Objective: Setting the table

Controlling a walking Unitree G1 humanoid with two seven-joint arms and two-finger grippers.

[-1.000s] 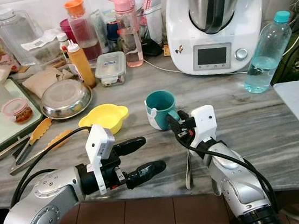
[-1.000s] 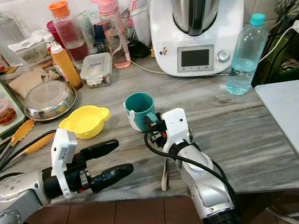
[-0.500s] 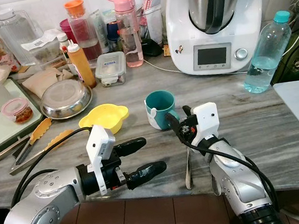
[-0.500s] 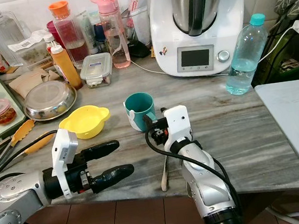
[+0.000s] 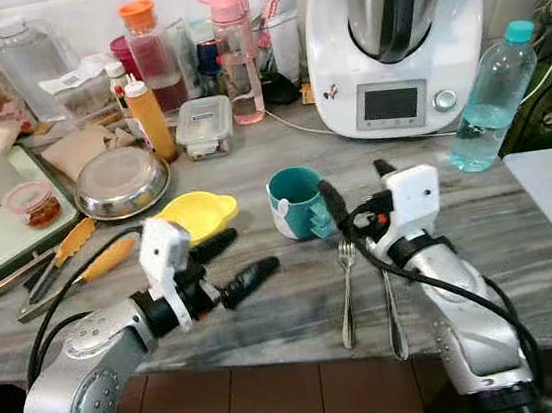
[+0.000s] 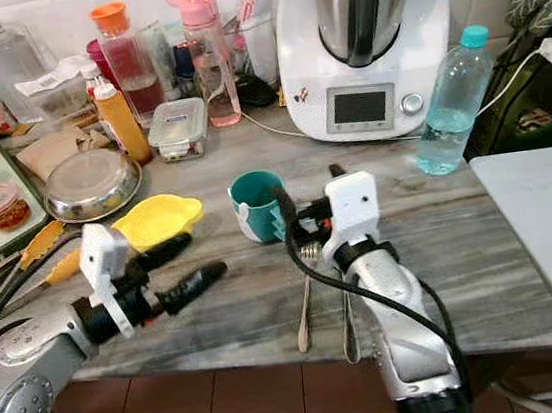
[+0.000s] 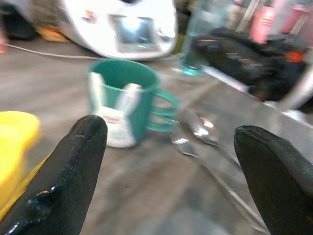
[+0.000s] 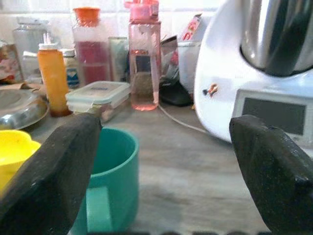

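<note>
Up close, the left wrist view shows the rabbit print on the teal mug (image 7: 126,105) and a spoon bowl (image 7: 203,129) beside the fork (image 5: 346,294); the head views show both utensils lying on the table (image 5: 522,237), the spoon partly hidden by the right gripper. Left pincer (image 5: 232,258) and right pincer (image 5: 357,194) are spread wide, holding nothing, either side of the mug

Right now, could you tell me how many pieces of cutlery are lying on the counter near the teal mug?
2: a fork just right of the teal mug, and a spoon beside it, partly under the right arm. More could be hidden.
</note>
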